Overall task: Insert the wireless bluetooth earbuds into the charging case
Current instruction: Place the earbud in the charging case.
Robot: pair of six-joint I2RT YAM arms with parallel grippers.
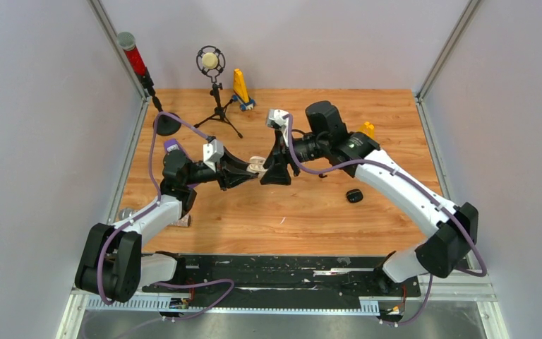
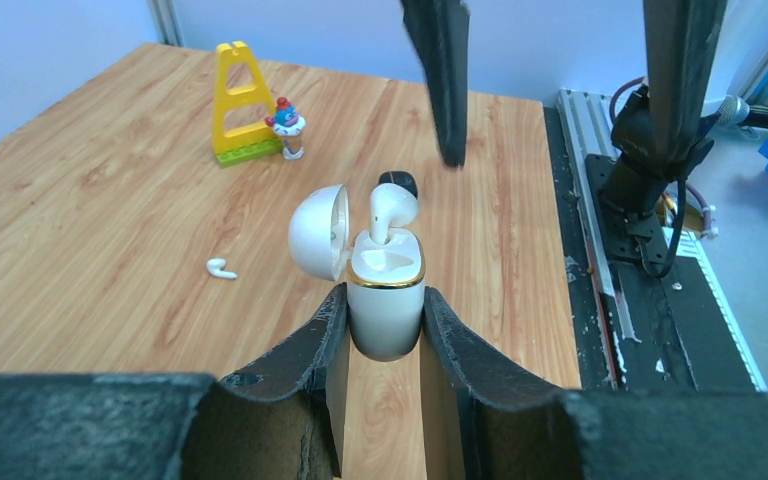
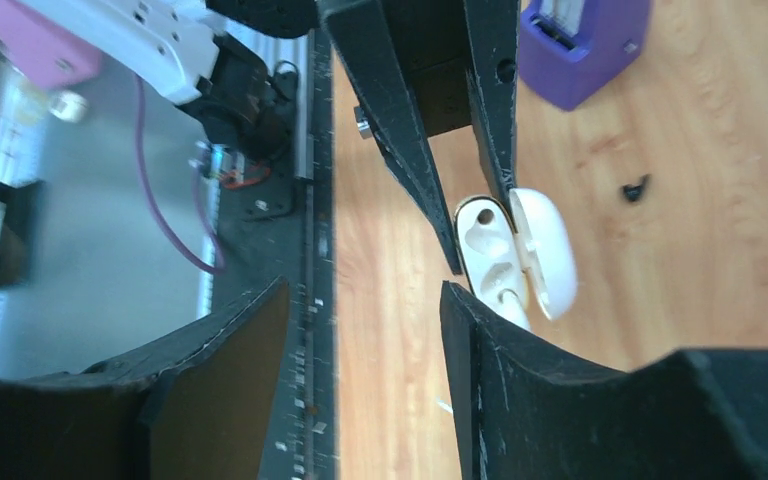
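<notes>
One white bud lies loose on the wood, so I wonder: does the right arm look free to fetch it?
Probably yes: the right tool stands open and empty, and the loose white earbud lies alone on bare wood, nothing covering it.

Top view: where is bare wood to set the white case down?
Bare: the near strip of table between the base plate and the black case; the far edge right of the yellow toy. Crowded: the centre, where left gripper and right gripper meet at the white case, and around the microphone stand.
</notes>
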